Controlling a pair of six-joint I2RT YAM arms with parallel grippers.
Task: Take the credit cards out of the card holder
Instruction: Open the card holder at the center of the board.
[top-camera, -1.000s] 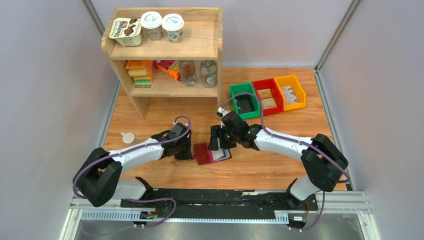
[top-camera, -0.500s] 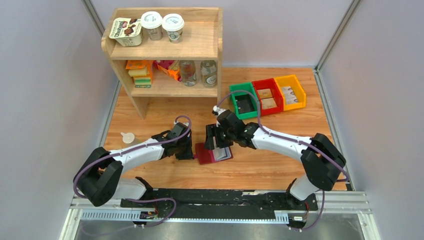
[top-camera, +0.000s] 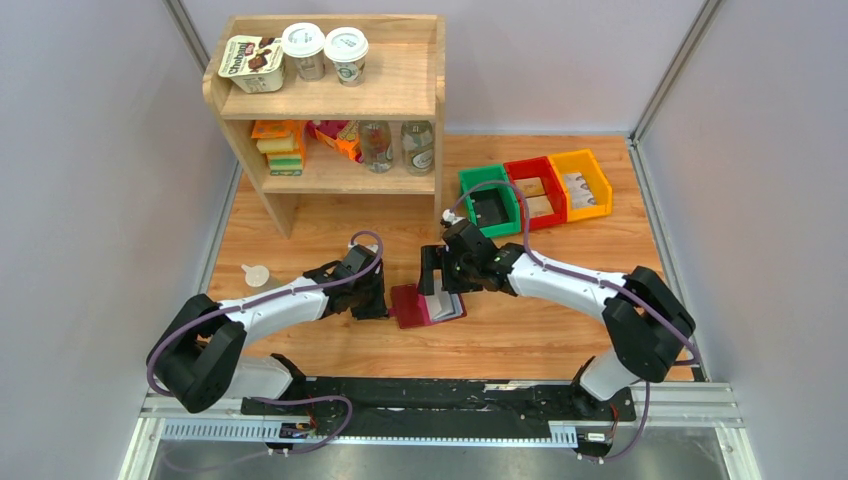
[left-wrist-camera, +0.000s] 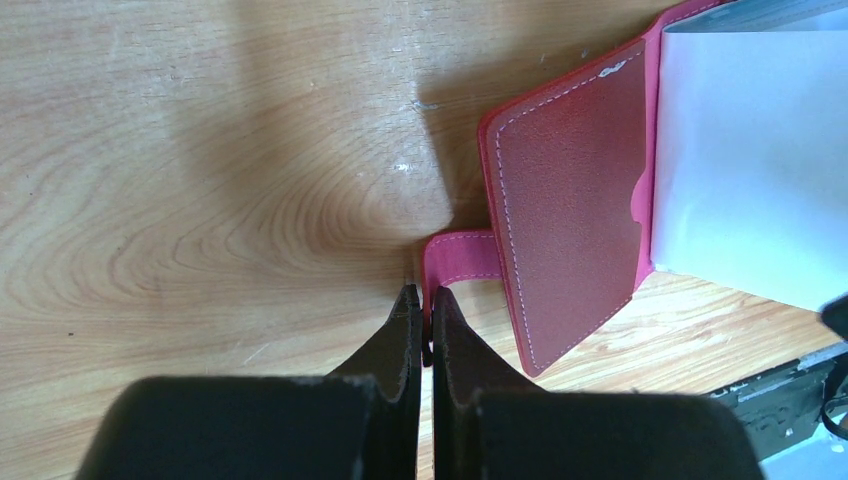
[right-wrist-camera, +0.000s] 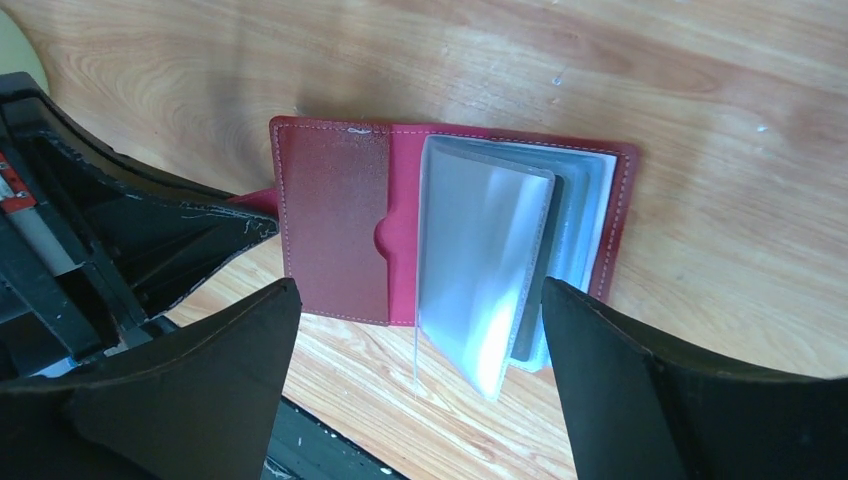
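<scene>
The dark-red card holder lies open on the table between my two arms. Its left cover lies flat, and its closing tab runs in between the tips of my left gripper, which is shut on it. The clear sleeves fan up from the spine. The edge of a greyish credit card shows inside one sleeve. My right gripper hangs over the sleeves, wide open, holding nothing. From above, the left gripper is at the holder's left edge and the right gripper over its middle.
A wooden shelf with cups and bottles stands at the back left. Green, red and yellow bins sit at the back right. A small white object lies behind the left arm. A black rail runs along the near edge.
My right gripper's jaws have spread wider over the sleeves and it has shifted slightly. The left gripper has kept its hold on the tab.
</scene>
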